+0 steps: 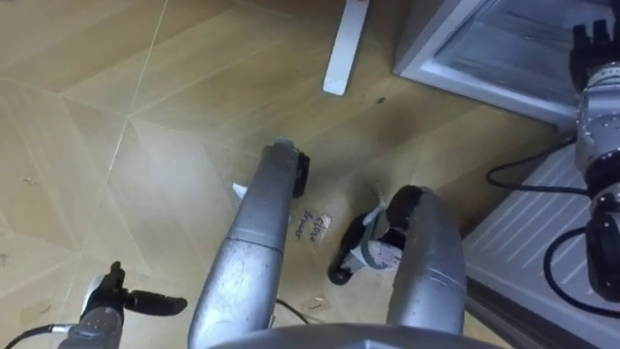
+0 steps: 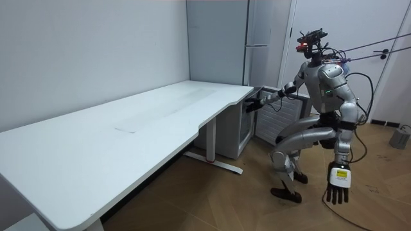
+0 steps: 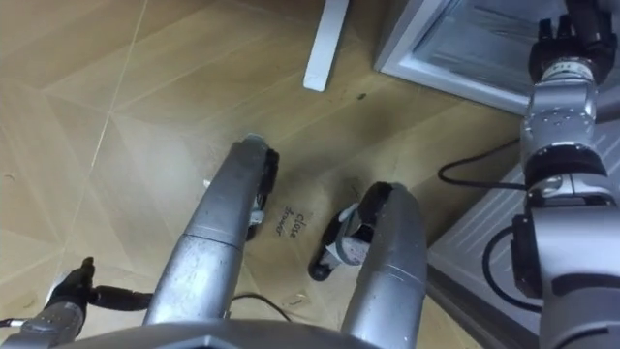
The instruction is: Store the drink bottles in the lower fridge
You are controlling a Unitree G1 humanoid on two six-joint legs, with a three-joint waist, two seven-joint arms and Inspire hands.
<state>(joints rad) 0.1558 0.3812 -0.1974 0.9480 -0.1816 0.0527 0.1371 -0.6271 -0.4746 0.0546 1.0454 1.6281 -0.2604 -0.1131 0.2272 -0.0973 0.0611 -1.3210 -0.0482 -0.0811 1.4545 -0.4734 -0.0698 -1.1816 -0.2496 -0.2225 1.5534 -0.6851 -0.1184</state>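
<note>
Reaching forward from a bent-kneed stance, the robot holds its right hand (image 1: pixel 593 47) at the front edge of the lower fridge (image 1: pixel 455 44); whether its fingers curl on that edge I cannot tell. The left hand (image 1: pixel 121 296) hangs well away from the fridge, low at the robot's side, fingers straight and holding nothing. Where the drinks are I cannot tell. To do this step well, I judge the compartment should be opened fully and steadily before anything is fetched. Counted: one fridge, one white desk (image 2: pixel 96 147) beside it, two hands; drinks, uncounted.
</note>
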